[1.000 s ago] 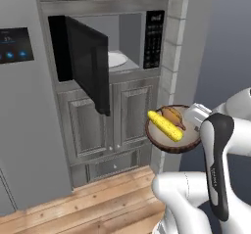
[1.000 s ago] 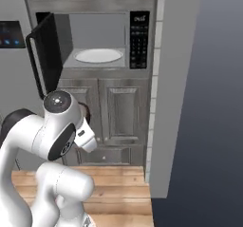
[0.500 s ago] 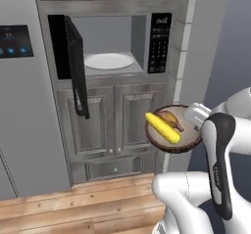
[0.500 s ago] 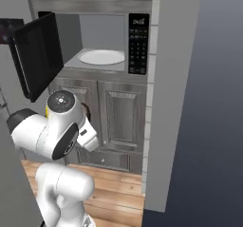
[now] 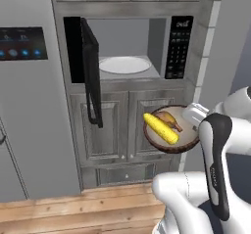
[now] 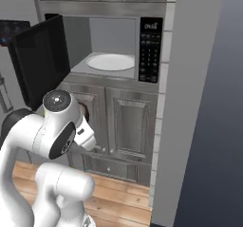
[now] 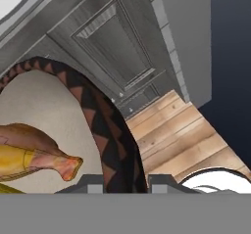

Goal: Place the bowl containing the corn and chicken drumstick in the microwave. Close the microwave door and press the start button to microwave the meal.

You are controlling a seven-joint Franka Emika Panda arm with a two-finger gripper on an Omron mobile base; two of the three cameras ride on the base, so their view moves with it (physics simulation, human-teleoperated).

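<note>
My gripper is shut on the right rim of the dark-brown bowl, held level in front of the cabinet doors, below the microwave. The yellow corn and the brown drumstick lie inside it. In the hand view the bowl's rim runs between my fingertips, with the drumstick on the pale inner floor. The microwave door stands open to the left, its bar handle hanging down. The white turntable is bare. The button panel is at the right.
A grey fridge with a lit screen stands at the left. Grey cabinet doors sit under the microwave, above a wooden floor. A grey wall rises at the right. The open door juts out toward me.
The whole picture has shifted with the base, and the microwave opening now sits more squarely ahead with its door seen edge-on. The bowl stays in my gripper in the same pose.
</note>
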